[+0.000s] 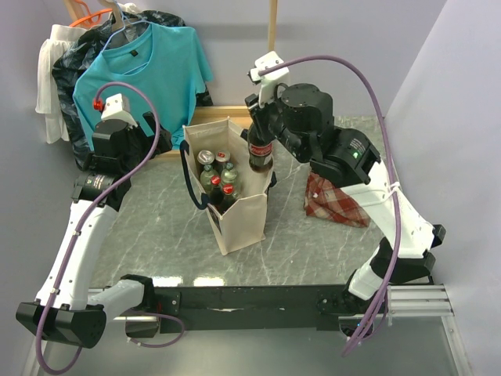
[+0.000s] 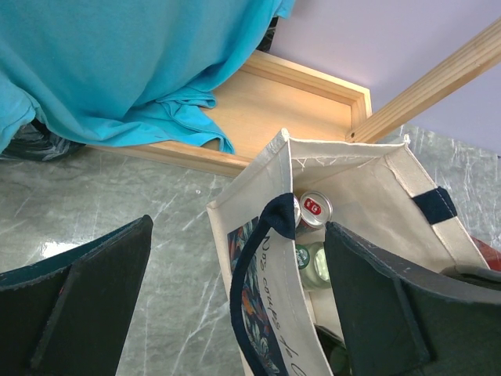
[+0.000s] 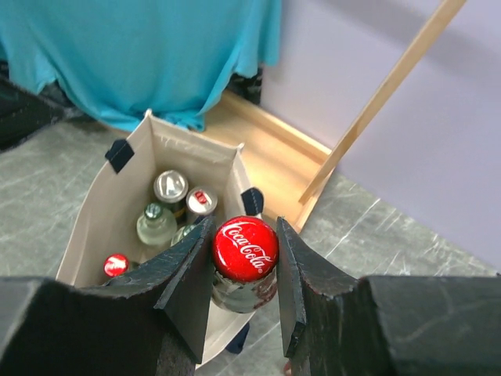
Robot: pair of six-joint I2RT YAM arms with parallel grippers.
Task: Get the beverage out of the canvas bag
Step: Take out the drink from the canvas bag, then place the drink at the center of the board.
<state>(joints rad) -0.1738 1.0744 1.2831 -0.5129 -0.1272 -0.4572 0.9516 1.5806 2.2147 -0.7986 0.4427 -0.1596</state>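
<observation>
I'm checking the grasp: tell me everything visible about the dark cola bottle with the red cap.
The dark cola bottle, with a red Coca-Cola cap and a red label, hangs upright, its neck clamped by the right gripper. It is above the right rim of the cream canvas bag; whether its base touches the fabric is unclear.

One canvas bag [image 1: 239, 223], one plaid bag [image 1: 337, 202], two cans [image 1: 205, 157], one cola bottle [image 1: 261, 155], four other bottles [image 1: 228, 169].
</observation>
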